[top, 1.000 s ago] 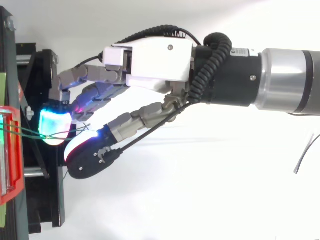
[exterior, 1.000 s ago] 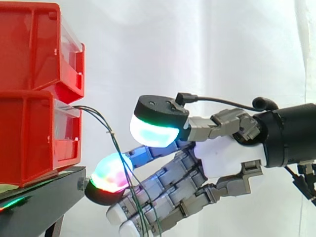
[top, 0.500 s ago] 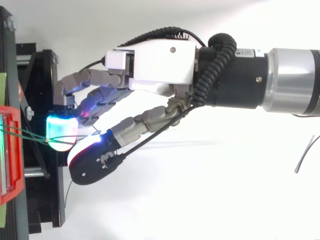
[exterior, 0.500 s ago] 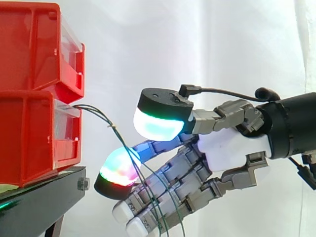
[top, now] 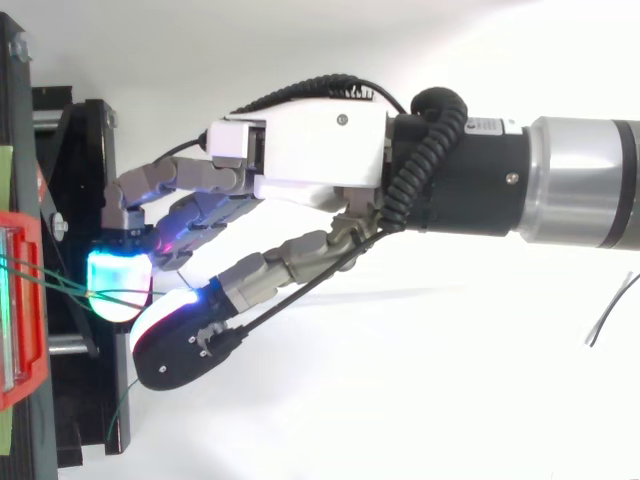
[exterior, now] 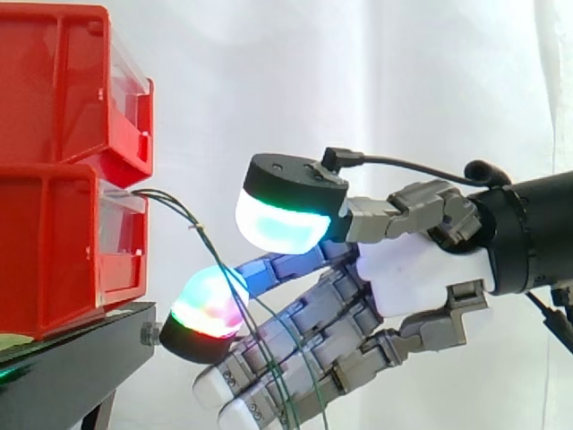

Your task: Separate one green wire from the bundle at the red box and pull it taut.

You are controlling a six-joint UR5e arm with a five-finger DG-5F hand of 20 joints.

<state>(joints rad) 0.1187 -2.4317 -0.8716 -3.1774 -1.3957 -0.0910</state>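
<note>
Holding fingers point(exterior: 208, 309) of the grey-and-white robot hand point(exterior: 419, 273) nearly straight in the side view, pinching nothing, thin green wires point(exterior: 182, 213) sagging from the lower red plastic bin point(exterior: 54, 255) across them. In the top view, risking hooking several wires point(top: 45, 278) just right of that bin, tugging the whole bundle.

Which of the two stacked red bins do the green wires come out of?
The lower red bin: the green wires leave its front's top edge; the upper bin has none.
</note>
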